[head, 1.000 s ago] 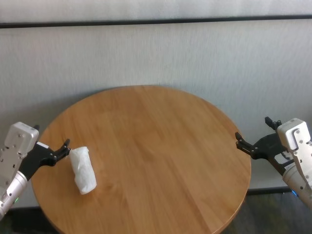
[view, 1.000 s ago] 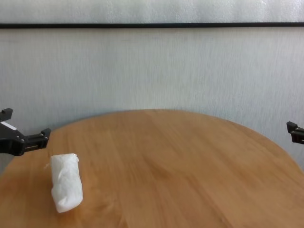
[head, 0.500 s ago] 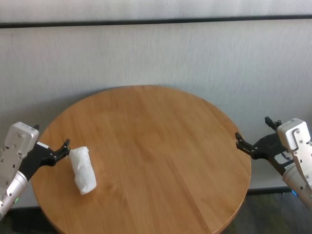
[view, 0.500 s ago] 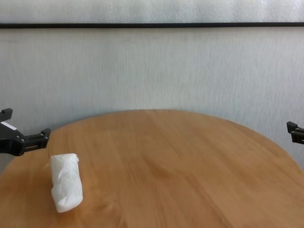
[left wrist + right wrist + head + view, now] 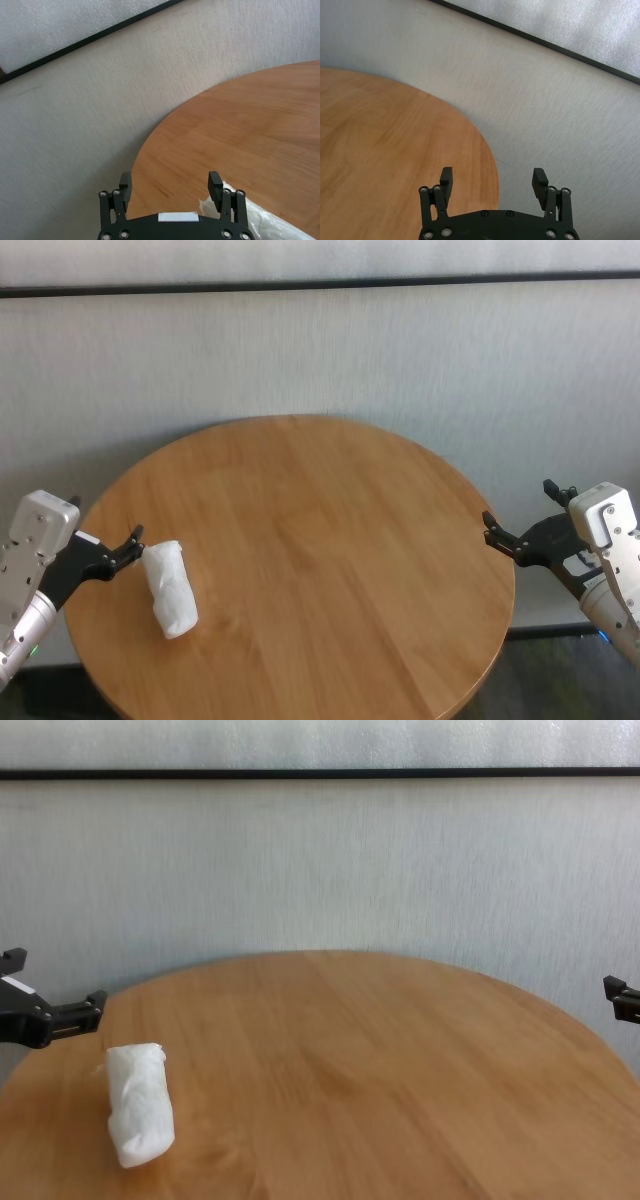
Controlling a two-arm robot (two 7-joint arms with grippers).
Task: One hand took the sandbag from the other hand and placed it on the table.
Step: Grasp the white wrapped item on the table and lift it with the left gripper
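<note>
Orange-brown wood is filling most of the scene: the round table (image 5: 300, 560) is standing before a pale wall, and the white sandbag (image 5: 168, 589) is lying on its left part, near the edge, lengthwise toward the robot. The left gripper (image 5: 112, 552) is hovering at the table's left rim just beside the sandbag's far end, its fingers (image 5: 215, 184) standing wide apart and holding nothing; whether a fingertip is touching the bag cannot be told. The right gripper (image 5: 520, 525) is waiting off the table's right edge, well apart from the sandbag, its fingers (image 5: 446, 178) also spread wide and gripping nothing.
</note>
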